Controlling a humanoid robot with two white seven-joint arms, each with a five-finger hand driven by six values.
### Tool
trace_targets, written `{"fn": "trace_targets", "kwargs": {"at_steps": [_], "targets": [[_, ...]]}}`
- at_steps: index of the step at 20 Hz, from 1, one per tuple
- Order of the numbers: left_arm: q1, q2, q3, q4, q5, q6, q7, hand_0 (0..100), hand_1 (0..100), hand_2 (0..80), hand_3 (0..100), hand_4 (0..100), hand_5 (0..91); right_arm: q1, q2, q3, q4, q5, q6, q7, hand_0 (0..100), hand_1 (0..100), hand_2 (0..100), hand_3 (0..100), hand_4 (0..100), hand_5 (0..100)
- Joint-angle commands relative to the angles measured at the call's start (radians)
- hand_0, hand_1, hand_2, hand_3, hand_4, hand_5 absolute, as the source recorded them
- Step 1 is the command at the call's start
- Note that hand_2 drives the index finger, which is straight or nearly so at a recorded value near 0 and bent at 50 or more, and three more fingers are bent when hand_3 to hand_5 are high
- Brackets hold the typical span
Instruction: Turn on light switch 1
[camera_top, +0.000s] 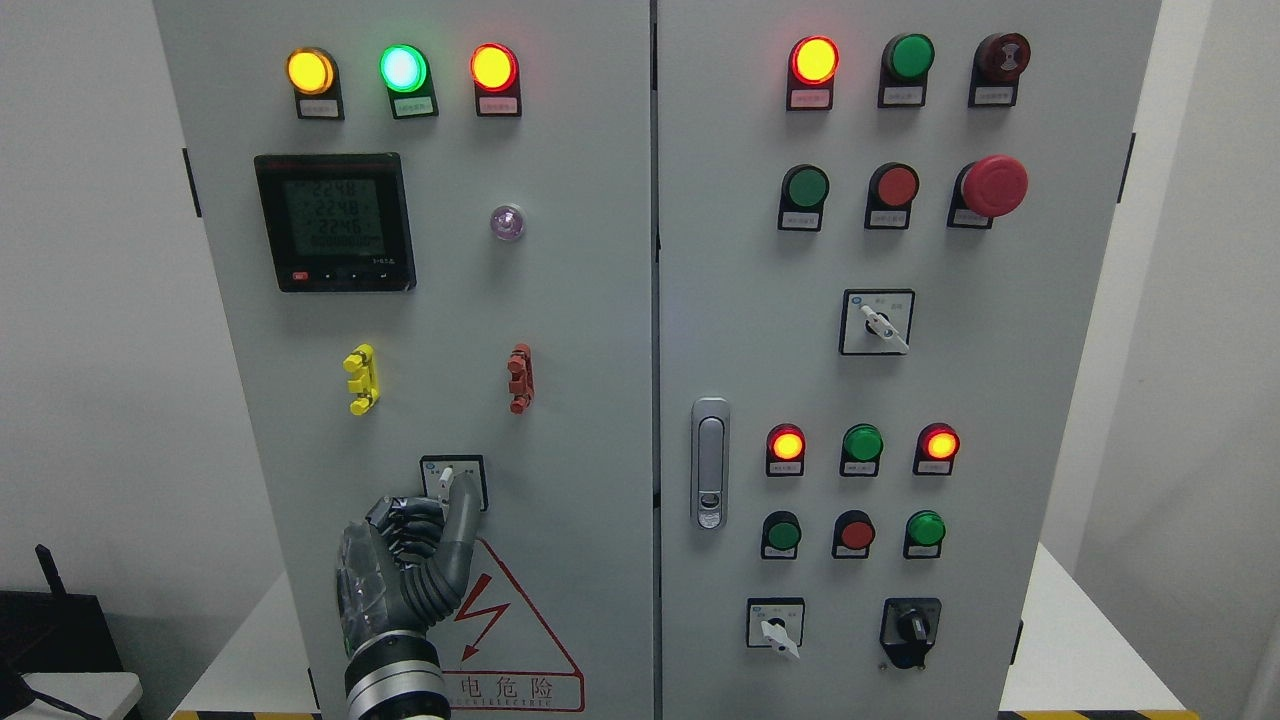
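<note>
Head view shows a grey electrical cabinet (600, 300) with two doors, and I use its left door as the landmark. Low on this door, just above the red warning triangle (515, 630), sits the small rotary light switch (453, 482) with a white knob in a black-framed plate. The left robot hand (415, 560) comes up from the bottom edge below the switch; its index finger (462, 510) is stretched upward and its tip touches the knob, while the other fingers are curled together against the palm and hold nothing. Higher on the same door are a yellow clip (361, 379) and a red clip (520, 378), a digital meter (334, 222) with a lit screen, and three lit lamps: amber (310, 71), green (403, 68) and red-orange (493, 67). The right door carries more lamps, push buttons, selector switches and a metal door handle (710, 463).
</note>
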Motion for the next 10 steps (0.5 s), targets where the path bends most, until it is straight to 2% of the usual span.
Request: {"fn": "trace_targets", "kwargs": {"at_steps": [1, 10], "targets": [[-0.001, -0.001, -0.001, 0.001, -0.001, 0.003, 0.002, 21, 44, 56.8, 78, 79, 72.8, 0.0, 0.0, 0.0, 0.0, -0.018, -0.001, 0.0, 12, 39, 0, 0, 0, 0], [-0.007, -0.001, -0.001, 0.001, -0.007, 0.006, 0.002, 22, 44, 57.5, 79, 79, 73.7, 0.0, 0.0, 0.0, 0.0, -0.017, -0.001, 0.0, 12, 39, 0, 0, 0, 0]]}}
